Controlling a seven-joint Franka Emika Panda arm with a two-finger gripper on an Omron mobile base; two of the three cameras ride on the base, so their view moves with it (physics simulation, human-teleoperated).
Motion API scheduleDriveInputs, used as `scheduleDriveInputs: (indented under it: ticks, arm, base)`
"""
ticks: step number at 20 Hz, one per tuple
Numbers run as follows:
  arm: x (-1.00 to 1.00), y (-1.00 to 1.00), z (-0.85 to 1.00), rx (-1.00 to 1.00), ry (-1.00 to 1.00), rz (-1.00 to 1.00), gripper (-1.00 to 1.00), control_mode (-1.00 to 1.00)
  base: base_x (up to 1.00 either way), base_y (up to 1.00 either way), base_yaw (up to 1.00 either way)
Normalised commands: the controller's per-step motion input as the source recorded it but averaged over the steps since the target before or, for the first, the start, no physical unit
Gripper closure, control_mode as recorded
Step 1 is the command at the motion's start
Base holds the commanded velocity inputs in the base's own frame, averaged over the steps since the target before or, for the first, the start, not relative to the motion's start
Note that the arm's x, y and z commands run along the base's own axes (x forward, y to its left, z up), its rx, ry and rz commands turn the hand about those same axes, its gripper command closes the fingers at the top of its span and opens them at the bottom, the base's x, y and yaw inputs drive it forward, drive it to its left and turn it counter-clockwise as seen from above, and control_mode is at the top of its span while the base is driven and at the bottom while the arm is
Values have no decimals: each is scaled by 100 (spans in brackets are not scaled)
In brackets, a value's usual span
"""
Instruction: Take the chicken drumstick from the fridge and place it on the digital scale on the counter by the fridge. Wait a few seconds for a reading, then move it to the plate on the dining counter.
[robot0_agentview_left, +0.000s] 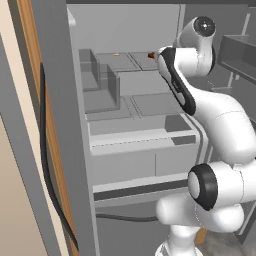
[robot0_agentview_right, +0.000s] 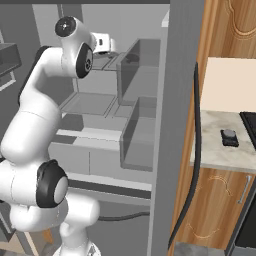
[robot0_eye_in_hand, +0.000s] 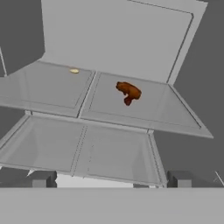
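Note:
The fridge (robot0_agentview_left: 60, 100) stands open with my arm reaching into it. On the right half of its upper shelf (robot0_eye_in_hand: 175, 113) lies the chicken drumstick (robot0_eye_in_hand: 128, 92), small and reddish-brown; it also peeks out beside my arm (robot0_agentview_left: 151, 54). My gripper (robot0_eye_in_hand: 112, 179) is open and empty, hovering in front of and slightly above that shelf, well short of the drumstick. My hand (robot0_agentview_right: 102, 44) is at upper-shelf height. The black digital scale (robot0_agentview_right: 229, 137) sits bare on the narrow marbled counter (robot0_agentview_right: 212, 150) right of the fridge. The plate and dining counter are out of view.
A small yellowish bit (robot0_eye_in_hand: 74, 70) lies on the left half of the upper shelf. A lower shelf (robot0_eye_in_hand: 100, 151) sits just under my hand. Clear bins (robot0_agentview_right: 137, 70) line the fridge's right side. A black stove edge (robot0_agentview_right: 249, 122) borders the counter.

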Motion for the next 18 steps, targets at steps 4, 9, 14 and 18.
scheduleDriveInputs:
  ticks: [4,9,14,18]
  arm:
    - [3,-23,-13,4,0,0,-100,-100]
    - [15,0,-10,0,6,-3,-100,-100]
    - [1,-2,-7,8,2,-2,-100,-100]
    - [0,-1,-10,16,0,-18,-100,-100]
  base:
    - [0,0,0]
    - [0,0,0]
    - [0,0,0]
    - [0,0,0]
